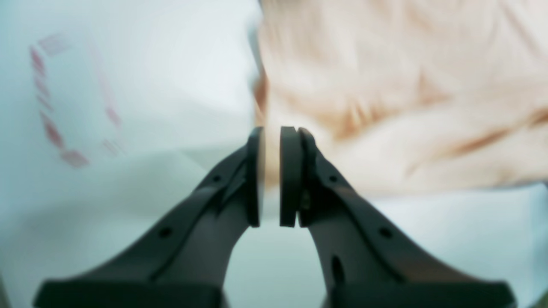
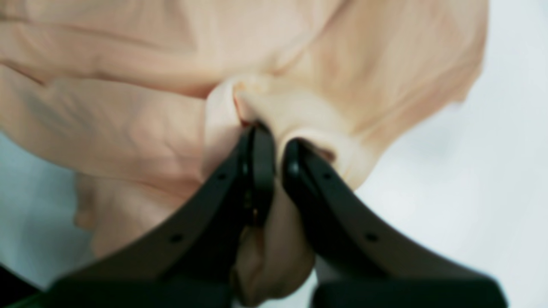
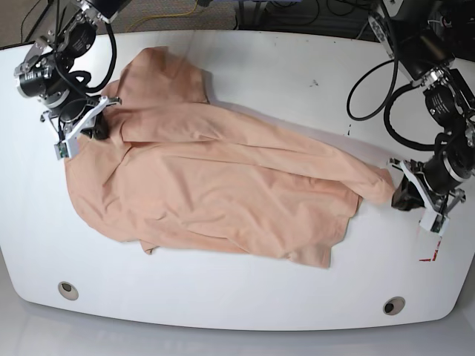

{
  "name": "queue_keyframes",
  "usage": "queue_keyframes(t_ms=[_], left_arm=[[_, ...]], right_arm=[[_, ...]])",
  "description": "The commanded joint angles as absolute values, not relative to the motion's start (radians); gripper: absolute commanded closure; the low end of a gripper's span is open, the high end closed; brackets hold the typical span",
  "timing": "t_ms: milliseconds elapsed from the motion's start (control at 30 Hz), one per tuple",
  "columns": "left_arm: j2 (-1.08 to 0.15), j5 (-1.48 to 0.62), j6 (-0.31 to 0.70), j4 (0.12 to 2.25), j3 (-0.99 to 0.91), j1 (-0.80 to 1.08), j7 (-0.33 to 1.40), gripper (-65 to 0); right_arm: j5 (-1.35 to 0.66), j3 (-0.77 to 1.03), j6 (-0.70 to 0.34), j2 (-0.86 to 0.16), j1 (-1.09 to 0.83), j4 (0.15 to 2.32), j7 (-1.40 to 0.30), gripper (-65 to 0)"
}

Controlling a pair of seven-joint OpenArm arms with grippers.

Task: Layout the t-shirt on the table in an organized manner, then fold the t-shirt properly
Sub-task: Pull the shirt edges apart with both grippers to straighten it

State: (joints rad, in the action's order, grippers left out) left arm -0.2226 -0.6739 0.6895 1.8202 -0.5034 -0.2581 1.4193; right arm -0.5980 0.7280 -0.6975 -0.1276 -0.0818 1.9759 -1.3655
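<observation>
Base view shows the t-shirt (image 3: pixel 223 193) rumpled across the table (image 3: pixel 245 304), the right gripper (image 2: pixel 274 149) clamped on a bunched fold and the left gripper (image 3: pixel 398 194) pinching its opposite edge, apparently to stretch it flat.

The shirt (image 3: pixel 223 193) covers the middle of the surface (image 3: pixel 245 304), from the far left to the right side. A wide bare strip runs along the near edge, with only two grommet holes (image 3: pixel 68 290) in it. The far right part is bare too. The left claw (image 3: pixel 403 194) blocks the shirt's right tip; the right claw (image 3: pixel 100 127) blocks its left edge.
</observation>
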Motion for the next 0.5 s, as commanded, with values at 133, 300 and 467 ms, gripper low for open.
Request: queue_keyframes(t_ms=[133, 300, 467], left_arm=[[-0.236, -0.69, 0.69, 1.817, -0.453, -0.44, 1.396, -4.2], [-0.236, -0.656, 0.69, 1.771, -0.432, -0.538, 1.396, -4.3], [-0.236, -0.607, 0.691, 1.727, -0.41, -0.572, 1.396, -4.9]], right_arm=[[-0.608, 0.676, -0.698, -0.211, 0.068, 1.989, -1.334, 0.0], [-0.607, 0.627, -0.698, -0.248, 0.153, 1.974, -1.334, 0.0], [-0.607, 0.608, -0.698, -0.266, 0.18, 1.974, -1.334, 0.0]])
